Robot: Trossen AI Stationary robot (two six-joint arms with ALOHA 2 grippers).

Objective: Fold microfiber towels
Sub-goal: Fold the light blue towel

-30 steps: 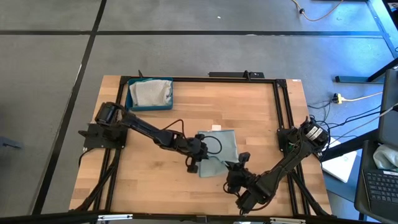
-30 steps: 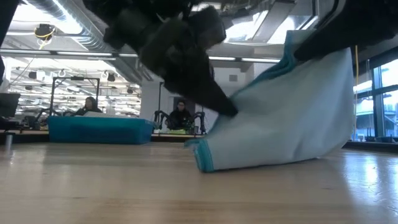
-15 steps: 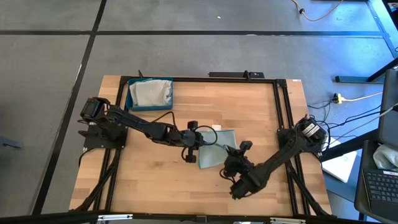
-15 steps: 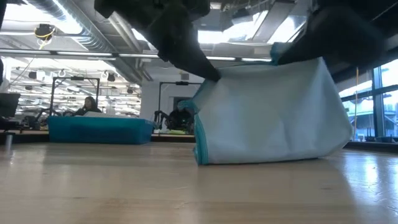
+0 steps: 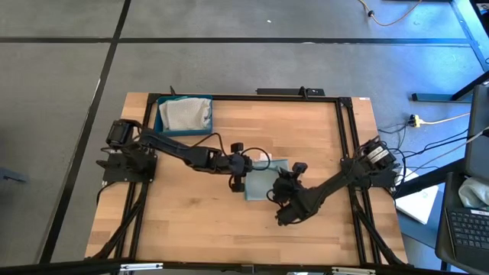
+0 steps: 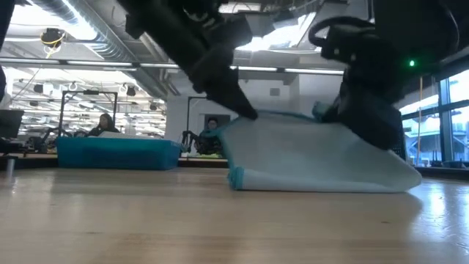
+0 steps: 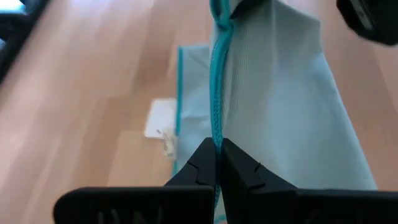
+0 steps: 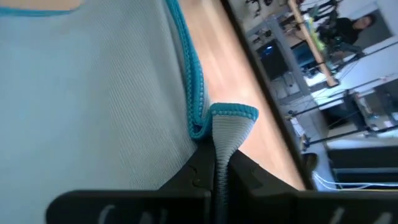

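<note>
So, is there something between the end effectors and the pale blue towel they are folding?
No. Both already pinch the pale blue towel by its edge: the left end effector and the right end effector are each shut on the hem, with nothing visible between.

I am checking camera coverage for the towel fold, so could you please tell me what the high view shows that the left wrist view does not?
Only the high view shows both arms whole, the right tool and the blue tray with towels in it at the far left corner. Only the left wrist view shows the left tool shut on the towel's teal hem. Both show the pale blue towel being folded at mid-table.
</note>
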